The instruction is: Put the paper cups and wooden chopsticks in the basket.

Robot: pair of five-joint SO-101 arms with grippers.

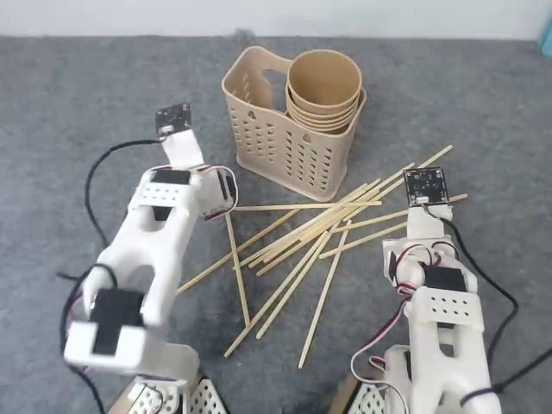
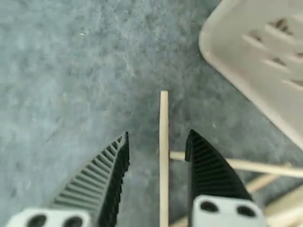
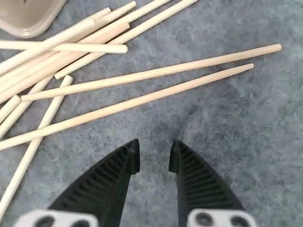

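A beige perforated basket [image 1: 285, 147] stands at the back of the grey carpet with a stack of paper cups [image 1: 323, 82] inside it. Several wooden chopsticks [image 1: 302, 237] lie scattered in front of it. My left gripper [image 2: 159, 136] is open and low over the carpet, with the end of one chopstick [image 2: 164, 156] lying between its fingers; the basket's corner [image 2: 265, 61] is close beyond. My right gripper [image 3: 154, 143] is open by a narrow gap with nothing in it, just short of two long chopsticks [image 3: 142, 90].
The left arm [image 1: 164, 224] stands left of the chopstick pile, the right arm [image 1: 440, 293] right of it. A second chopstick [image 2: 246, 165] crosses behind the left gripper's finger. Bare carpet lies around the basket and along the far edge.
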